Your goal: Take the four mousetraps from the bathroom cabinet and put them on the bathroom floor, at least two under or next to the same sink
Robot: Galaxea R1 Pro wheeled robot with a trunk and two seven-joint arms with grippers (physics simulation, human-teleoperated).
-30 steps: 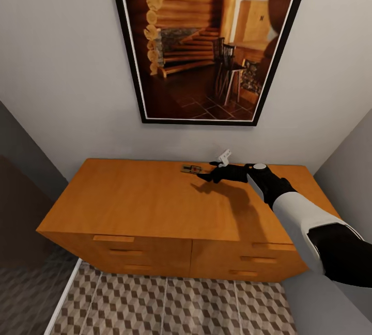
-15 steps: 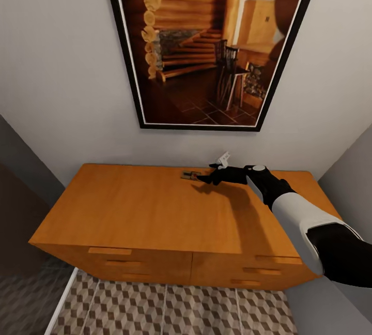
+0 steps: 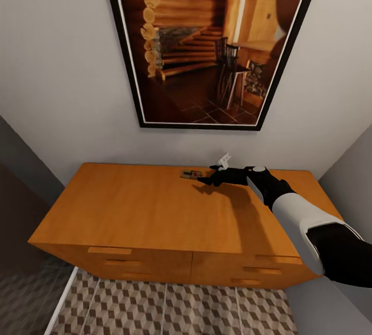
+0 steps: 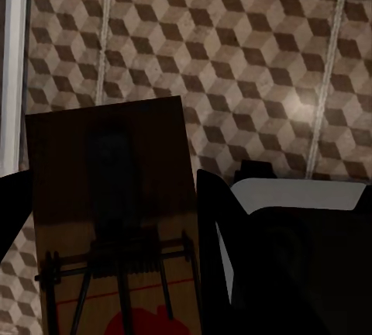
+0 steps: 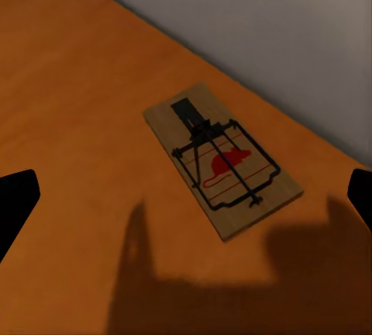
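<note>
In the left wrist view, a mousetrap [image 4: 116,226] sits clamped between the dark fingers of the left gripper [image 4: 108,265], hanging above the cube-patterned bathroom floor [image 4: 256,63]. On the orange-brown cabinet [image 3: 129,211], a second mousetrap [image 3: 190,174] lies flat near the top's back edge, close to the wall (under the big framed picture [image 3: 206,40]). The right gripper [image 3: 206,179] hovers just to its right with jaws spread and empty, so the right arm is the nearer one; in the right wrist view the board [image 5: 222,158] lies ahead between the fingertips [image 5: 15,199], its long axis skewed diagonally to them.
</note>
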